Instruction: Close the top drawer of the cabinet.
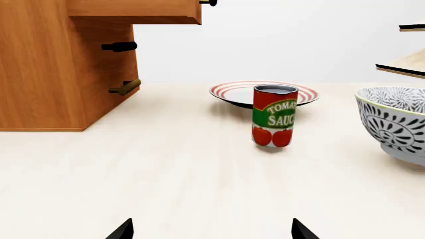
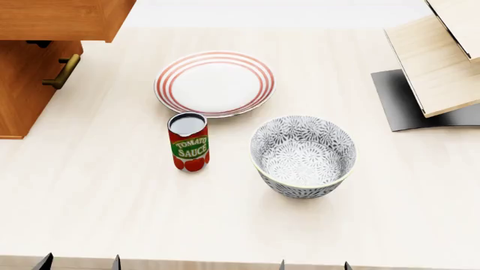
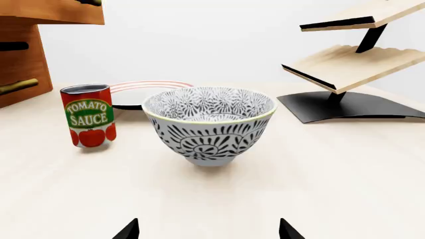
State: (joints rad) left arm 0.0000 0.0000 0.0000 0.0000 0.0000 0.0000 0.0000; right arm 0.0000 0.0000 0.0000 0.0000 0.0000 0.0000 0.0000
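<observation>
The orange-brown cabinet stands at the table's far left. Its top drawer is pulled out and overhangs the table. A lower drawer's brass handle shows beneath it. In the left wrist view the top drawer juts out from the cabinet, with its handle end at the frame edge. The right wrist view shows the drawer too. My left gripper is open and empty at the table's near edge, far from the cabinet. My right gripper is open and empty beside it.
A tomato sauce can stands mid-table, with a red-striped plate behind it. A patterned bowl sits ahead of my right gripper. A pale wood slanted rack on a dark base stands at the far right.
</observation>
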